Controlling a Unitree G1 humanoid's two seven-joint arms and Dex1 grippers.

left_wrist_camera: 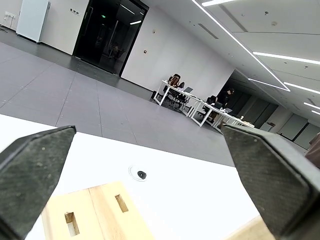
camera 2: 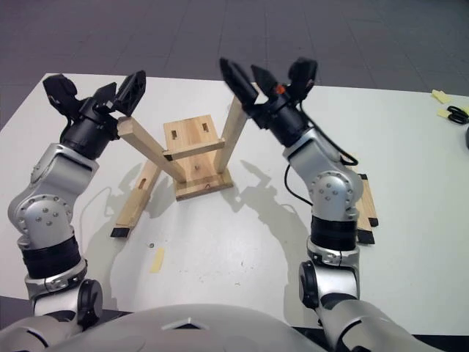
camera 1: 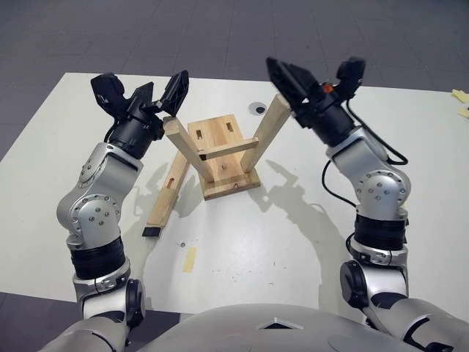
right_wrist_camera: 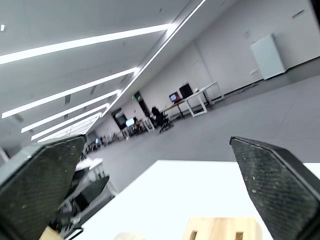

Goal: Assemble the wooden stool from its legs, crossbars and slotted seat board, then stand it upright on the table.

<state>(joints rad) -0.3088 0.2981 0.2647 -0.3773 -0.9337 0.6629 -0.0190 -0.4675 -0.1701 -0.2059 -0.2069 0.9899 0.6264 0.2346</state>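
Observation:
The slotted seat board lies flat on the white table. Two wooden legs lean apart out of it, the left leg and the right leg, joined by a crossbar. My left gripper is open, raised beside the top end of the left leg, with nothing between its fingers. My right gripper is open too, raised next to the top of the right leg. In the left wrist view the seat board lies below the spread fingers.
A loose wooden leg lies flat on the table left of the board. Another wooden piece lies behind my right arm. A cable grommet sits behind the board, a tape scrap lies near the front, and small items lie at the right edge.

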